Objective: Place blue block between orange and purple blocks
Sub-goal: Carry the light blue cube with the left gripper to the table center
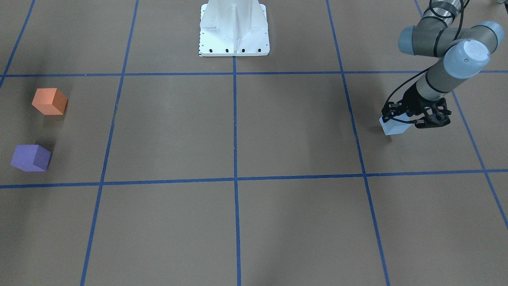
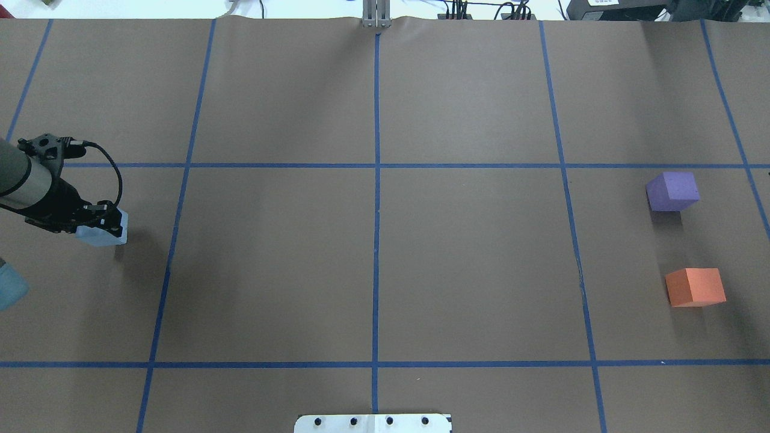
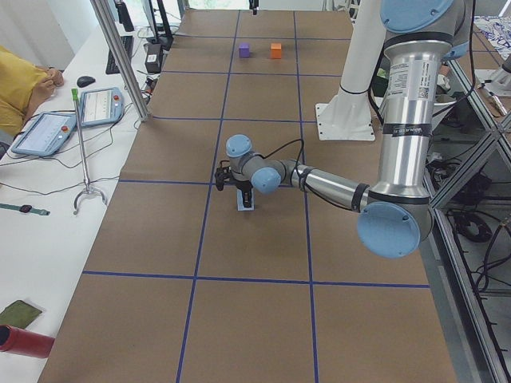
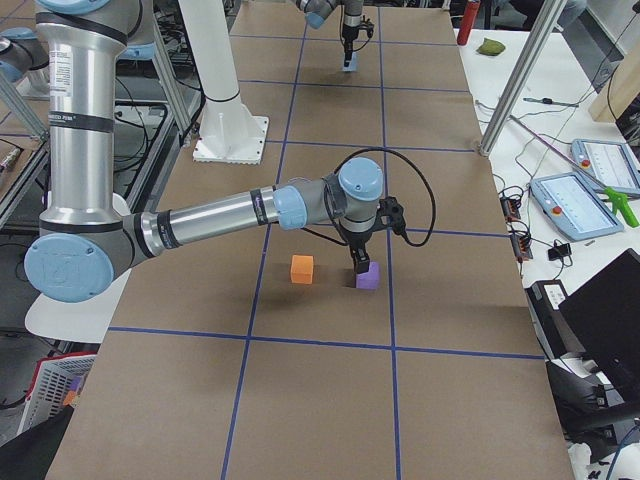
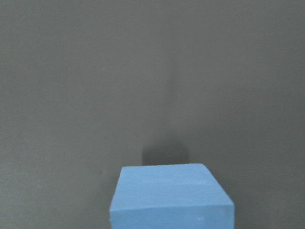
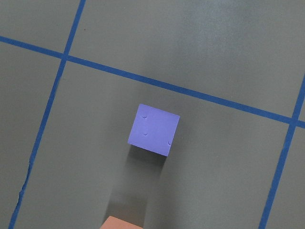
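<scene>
Front-facing view: the left pincer looks clamped on the pale blue foam cube, low over the brown papered table. The bright orange cube and the violet-purple cube sit far across the table from it, with a bare gap between them.

Overhead view: the blue cube sits at that pincer's tip. Its shadow falls slightly aside, so it is probably just off the surface.

Left wrist view: the blue cube fills the lower edge, directly below the pincer. The fingers themselves are out of view.

Exterior right view: the right pincer hangs above the purple cube. I cannot tell whether it is apart or together.

The grasp seems made and the carry is in hand. The next move calls for a long traverse to the pair, then lowering the blue cube squarely into the gap without nudging either neighbour.
</scene>
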